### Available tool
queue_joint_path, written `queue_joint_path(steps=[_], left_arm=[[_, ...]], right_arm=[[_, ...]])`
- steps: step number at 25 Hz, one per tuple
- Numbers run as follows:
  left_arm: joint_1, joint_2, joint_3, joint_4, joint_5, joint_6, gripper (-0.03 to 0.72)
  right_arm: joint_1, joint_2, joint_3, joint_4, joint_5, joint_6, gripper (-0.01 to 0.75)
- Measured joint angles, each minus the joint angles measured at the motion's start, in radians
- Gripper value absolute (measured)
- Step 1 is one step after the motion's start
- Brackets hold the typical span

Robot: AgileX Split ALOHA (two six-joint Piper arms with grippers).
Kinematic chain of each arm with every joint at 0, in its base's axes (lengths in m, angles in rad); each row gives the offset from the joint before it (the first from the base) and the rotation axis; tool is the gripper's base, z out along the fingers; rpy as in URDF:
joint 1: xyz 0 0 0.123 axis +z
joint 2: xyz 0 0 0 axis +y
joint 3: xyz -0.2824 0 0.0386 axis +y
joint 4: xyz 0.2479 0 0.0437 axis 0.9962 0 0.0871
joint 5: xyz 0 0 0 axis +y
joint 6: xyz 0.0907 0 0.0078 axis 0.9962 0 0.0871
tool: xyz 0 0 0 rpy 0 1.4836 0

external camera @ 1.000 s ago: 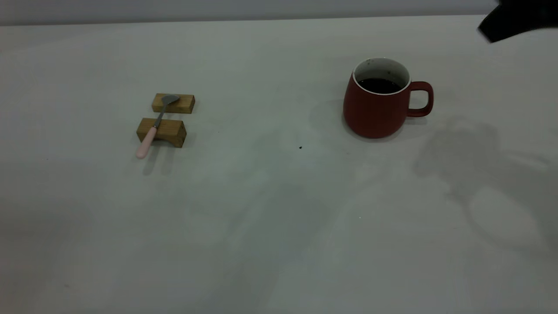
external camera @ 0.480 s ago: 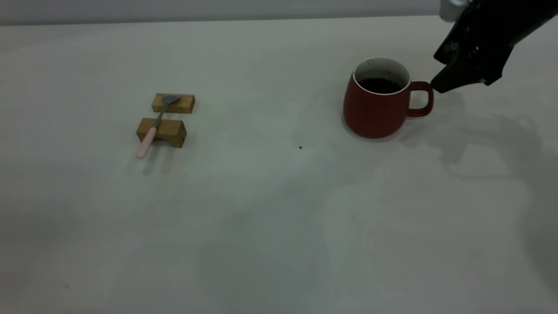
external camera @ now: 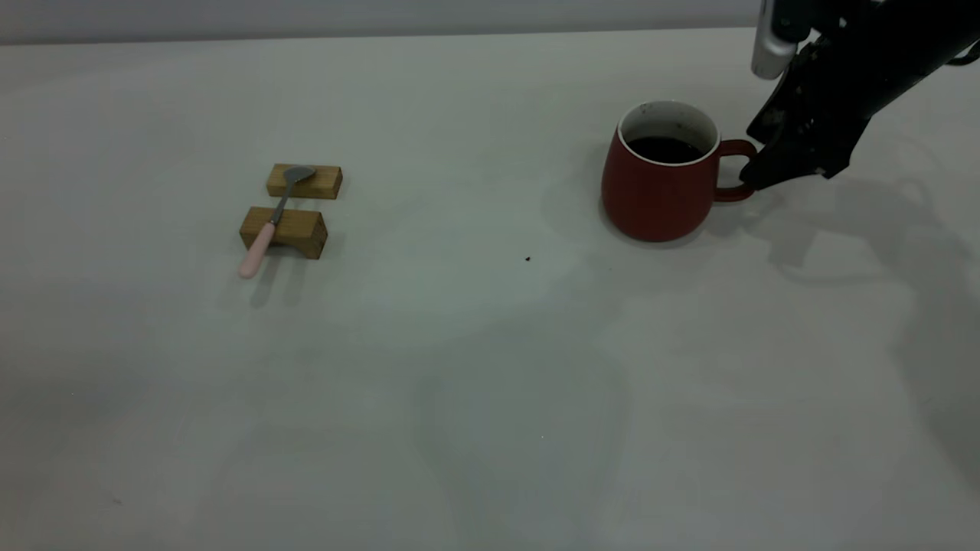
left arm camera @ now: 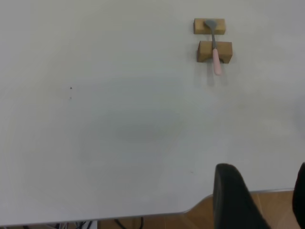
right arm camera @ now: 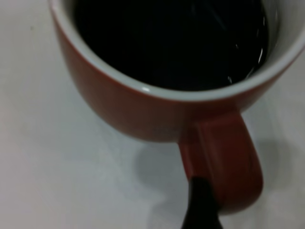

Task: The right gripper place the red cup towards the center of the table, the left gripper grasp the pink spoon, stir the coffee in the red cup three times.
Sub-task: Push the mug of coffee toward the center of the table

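Observation:
The red cup (external camera: 654,191) stands right of the table's (external camera: 475,367) middle, with dark coffee (external camera: 666,149) inside and its handle turned to the right. My right gripper (external camera: 754,180) has come down on that handle and is open. In the right wrist view, one dark finger (right arm camera: 202,205) lies against the side of the cup's (right arm camera: 143,109) handle; the other finger is out of view. The pink spoon (external camera: 268,226) rests across two wooden blocks at the left. My left gripper (left arm camera: 264,191) hangs open over the table's near edge, far from the spoon (left arm camera: 214,45).
Two small wooden blocks (external camera: 305,181) (external camera: 285,231) carry the spoon, bowl on the far one, handle overhanging the near one. A tiny dark speck (external camera: 527,259) lies between spoon and cup. The table edge and a wooden floor (left arm camera: 200,217) show in the left wrist view.
The right gripper has dropped from the top right corner down to the cup's handle. The cup has shifted very slightly to the left. The spoon and blocks have not moved.

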Motion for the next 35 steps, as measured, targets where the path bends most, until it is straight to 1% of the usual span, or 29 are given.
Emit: queue_joint_path(steps=[3, 9, 15, 20, 28, 32, 35], left_arm=[[0.000, 0.000, 0.000, 0.000, 0.000, 0.000, 0.384], [0.000, 0.000, 0.000, 0.000, 0.000, 0.000, 0.384], [0.000, 0.000, 0.000, 0.000, 0.000, 0.000, 0.384], [0.000, 0.000, 0.000, 0.000, 0.000, 0.000, 0.384], [0.000, 0.000, 0.000, 0.000, 0.000, 0.000, 0.384], [0.000, 0.000, 0.000, 0.000, 0.000, 0.000, 0.384], [0.000, 0.000, 0.000, 0.000, 0.000, 0.000, 0.384]], right_arm=[[0.011, 0.020, -0.024, 0.000, 0.009, 0.000, 0.578], [0.068, 0.027, -0.032, 0.014, 0.009, -0.001, 0.578], [0.153, 0.037, -0.032, 0.067, -0.001, -0.002, 0.578], [0.220, 0.037, -0.034, 0.127, -0.044, -0.002, 0.578], [0.324, 0.039, -0.110, 0.171, -0.045, -0.002, 0.578], [0.349, 0.039, -0.121, 0.177, -0.045, -0.002, 0.578], [0.352, 0.039, -0.121, 0.177, -0.026, 0.003, 0.578]])
